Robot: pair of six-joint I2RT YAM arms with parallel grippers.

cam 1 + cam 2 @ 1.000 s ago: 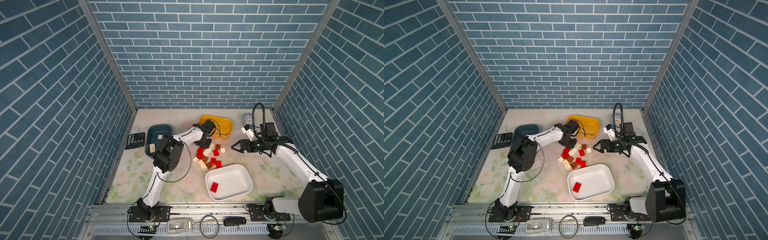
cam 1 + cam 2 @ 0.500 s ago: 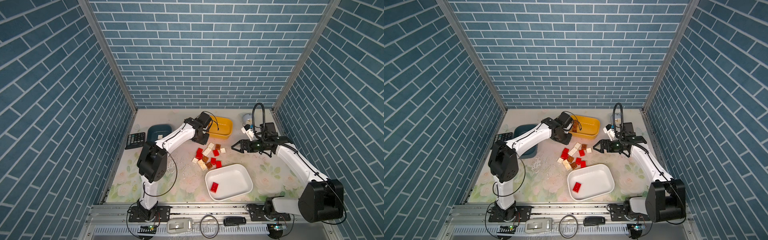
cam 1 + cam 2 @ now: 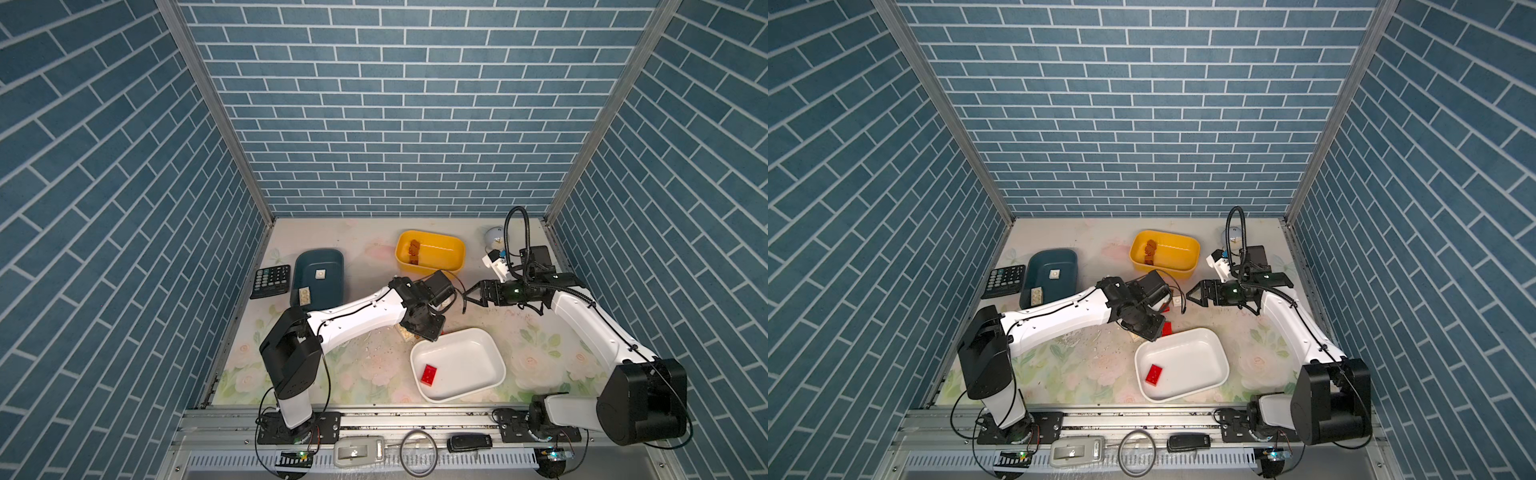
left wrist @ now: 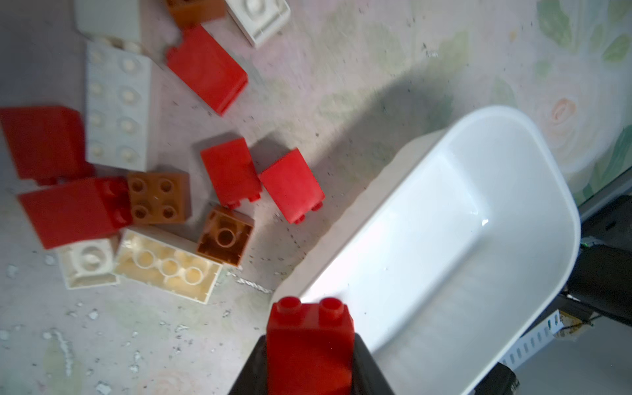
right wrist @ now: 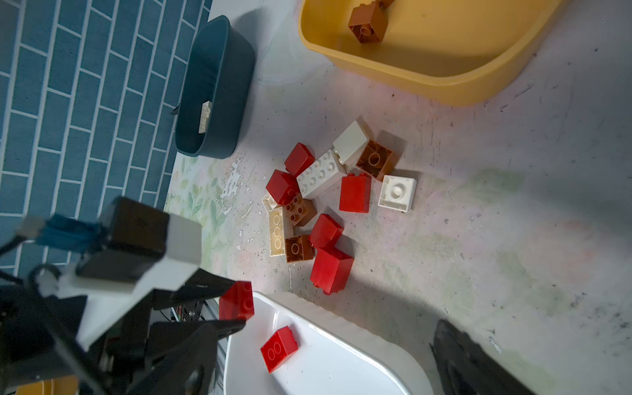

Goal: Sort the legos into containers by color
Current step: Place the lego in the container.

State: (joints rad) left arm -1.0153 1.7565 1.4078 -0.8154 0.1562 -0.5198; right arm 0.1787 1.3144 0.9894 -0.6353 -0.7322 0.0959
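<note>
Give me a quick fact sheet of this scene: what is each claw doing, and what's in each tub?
left gripper: shut on a held red brick, at the rim of the white tub
right gripper: open, holding nothing
white tub: a lone red brick inside
yellow tub: brown bricks inside
teal tub: two cream bricks inside
loose pile: red, brown and white bricks, unsorted, between the tubs
</note>
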